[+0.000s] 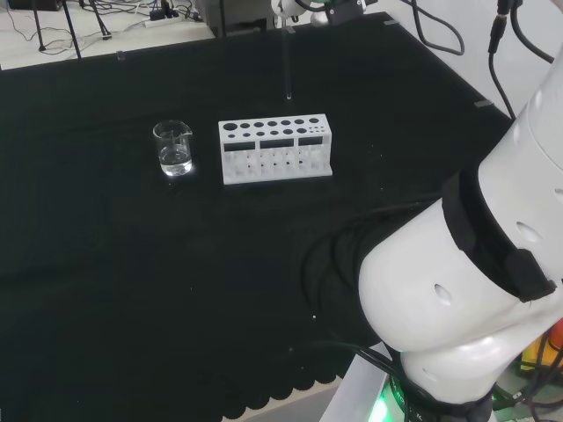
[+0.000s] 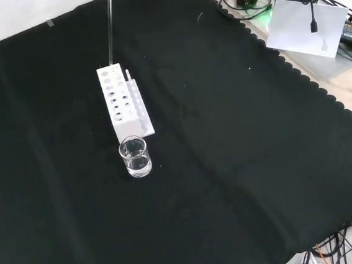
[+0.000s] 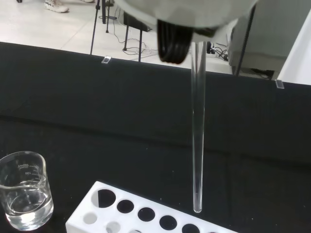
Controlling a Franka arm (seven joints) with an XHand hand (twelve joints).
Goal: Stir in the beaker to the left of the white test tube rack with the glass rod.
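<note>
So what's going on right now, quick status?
Robot hand holds rod, upright above the rack's far side. Beaker, some clear liquid, not reached. Rack between them.

Robot hand (image 3: pixel 194 14) up high, fingers visible, arm extended.

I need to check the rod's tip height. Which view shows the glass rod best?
The wrist view: the glass rod hangs close and large, tip just above the white rack. The head view and front view show a thin faint line.
</note>
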